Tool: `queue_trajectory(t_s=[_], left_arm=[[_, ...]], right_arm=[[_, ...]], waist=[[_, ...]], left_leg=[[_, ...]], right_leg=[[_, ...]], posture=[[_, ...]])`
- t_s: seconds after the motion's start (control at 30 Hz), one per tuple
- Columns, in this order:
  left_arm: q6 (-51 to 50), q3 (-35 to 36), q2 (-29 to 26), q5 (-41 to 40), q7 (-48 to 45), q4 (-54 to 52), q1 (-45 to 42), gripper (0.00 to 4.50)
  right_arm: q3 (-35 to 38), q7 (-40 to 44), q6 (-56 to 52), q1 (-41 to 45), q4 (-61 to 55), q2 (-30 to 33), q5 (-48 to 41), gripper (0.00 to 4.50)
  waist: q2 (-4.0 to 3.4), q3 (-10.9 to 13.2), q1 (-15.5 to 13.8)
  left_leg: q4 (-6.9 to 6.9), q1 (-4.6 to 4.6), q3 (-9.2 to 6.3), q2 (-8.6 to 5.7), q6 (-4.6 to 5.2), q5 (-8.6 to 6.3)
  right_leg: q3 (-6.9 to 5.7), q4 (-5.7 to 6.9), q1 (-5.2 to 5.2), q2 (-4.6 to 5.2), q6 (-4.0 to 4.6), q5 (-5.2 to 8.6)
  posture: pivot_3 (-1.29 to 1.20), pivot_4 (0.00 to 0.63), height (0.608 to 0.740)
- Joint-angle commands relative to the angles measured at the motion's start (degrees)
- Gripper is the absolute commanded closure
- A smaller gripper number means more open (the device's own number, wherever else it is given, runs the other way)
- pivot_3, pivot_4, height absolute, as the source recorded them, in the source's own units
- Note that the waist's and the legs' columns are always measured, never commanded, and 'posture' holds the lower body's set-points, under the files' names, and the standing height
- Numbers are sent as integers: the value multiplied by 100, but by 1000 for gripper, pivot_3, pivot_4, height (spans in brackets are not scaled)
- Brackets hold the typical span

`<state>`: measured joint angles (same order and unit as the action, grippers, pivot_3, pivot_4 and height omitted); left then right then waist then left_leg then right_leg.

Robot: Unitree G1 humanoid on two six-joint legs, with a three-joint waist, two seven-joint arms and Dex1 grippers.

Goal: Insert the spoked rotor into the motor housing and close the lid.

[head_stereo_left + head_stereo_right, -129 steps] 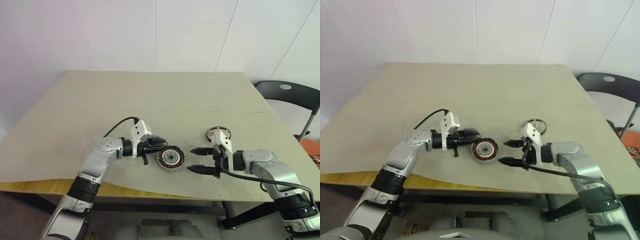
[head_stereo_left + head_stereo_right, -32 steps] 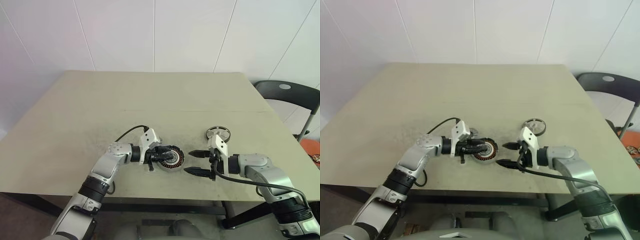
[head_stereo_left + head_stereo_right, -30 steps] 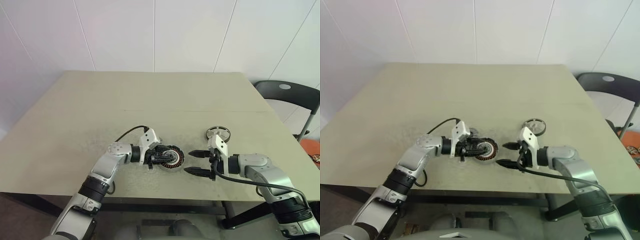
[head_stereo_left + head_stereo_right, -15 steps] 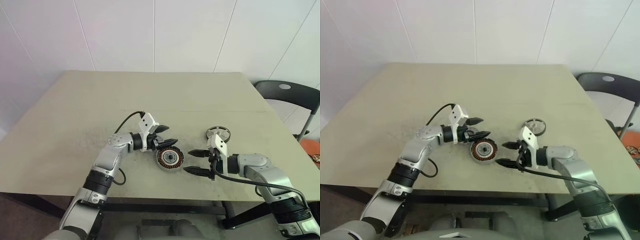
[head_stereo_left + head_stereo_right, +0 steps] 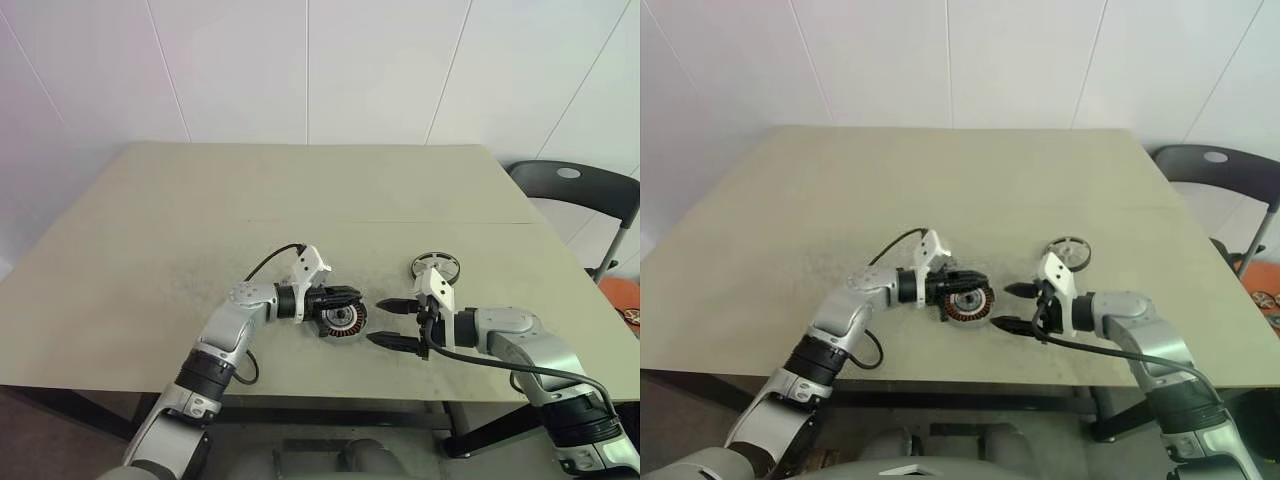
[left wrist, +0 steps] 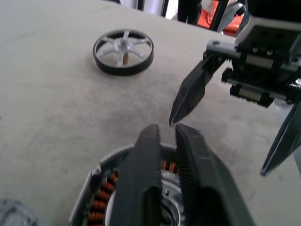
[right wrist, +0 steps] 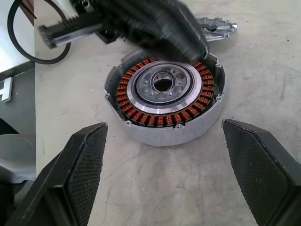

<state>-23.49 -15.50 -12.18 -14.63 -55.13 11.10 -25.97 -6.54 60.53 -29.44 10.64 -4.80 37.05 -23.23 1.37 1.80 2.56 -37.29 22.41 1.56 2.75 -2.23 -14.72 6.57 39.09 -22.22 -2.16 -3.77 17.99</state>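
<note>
Left end effector point(image 6: 165, 134) is clenched empty over the motor housing point(image 7: 165, 101); the right end effector point(image 5: 392, 323) waits beside it, spread wide. Nothing is assembled yet: the spoked rotor point(image 5: 436, 265) lies apart on the bench point(image 5: 300, 190), and the lid point(image 7: 215, 25) sits just behind the housing.

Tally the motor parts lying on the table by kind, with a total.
Spoked rotor: 1
Motor housing: 1
Lid: 1, partly hidden behind the left gripper
Total: 3
</note>
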Motion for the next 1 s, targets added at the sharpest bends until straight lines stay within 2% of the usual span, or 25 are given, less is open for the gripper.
queue_trajectory(t_s=[0.03, 0.43, 0.8, 1.0], left_arm=[[-108, -63, -36, 13, -1, -186, -36, 3601], [-270, -240, -339, 360, 202, -197, 118, 3601], [-735, -318, -798, 279, -102, -570, 340, 3601], [-495, -304, -570, 416, 164, -295, 225, 3601]], right_arm=[[66, -24, 92, 137, -189, -36, -22, 413], [84, -33, 134, 166, -145, -21, -2, 413], [81, -20, 172, 198, -97, -10, 40, 413], [66, -17, 190, 212, -78, -11, 47, 413]], waist=[[0, 0, -2], [0, 0, -1], [-1, -2, -2], [-2, -3, -3]], left_leg=[[0, 0, 0, 0, 0, 0], [0, 0, 0, 0, 0, 0], [0, -4, 0, 1, 0, 0], [0, -6, -1, 1, 0, 0]], right_leg=[[0, 0, 0, 0, 0, 0], [0, 0, 0, 0, 0, 0], [0, 2, 3, 0, 1, 0], [0, 2, 5, 0, 1, 1]], posture=[[0, 0, 740], [0, 0, 740], [0, 0, 740], [0, 0, 740]])
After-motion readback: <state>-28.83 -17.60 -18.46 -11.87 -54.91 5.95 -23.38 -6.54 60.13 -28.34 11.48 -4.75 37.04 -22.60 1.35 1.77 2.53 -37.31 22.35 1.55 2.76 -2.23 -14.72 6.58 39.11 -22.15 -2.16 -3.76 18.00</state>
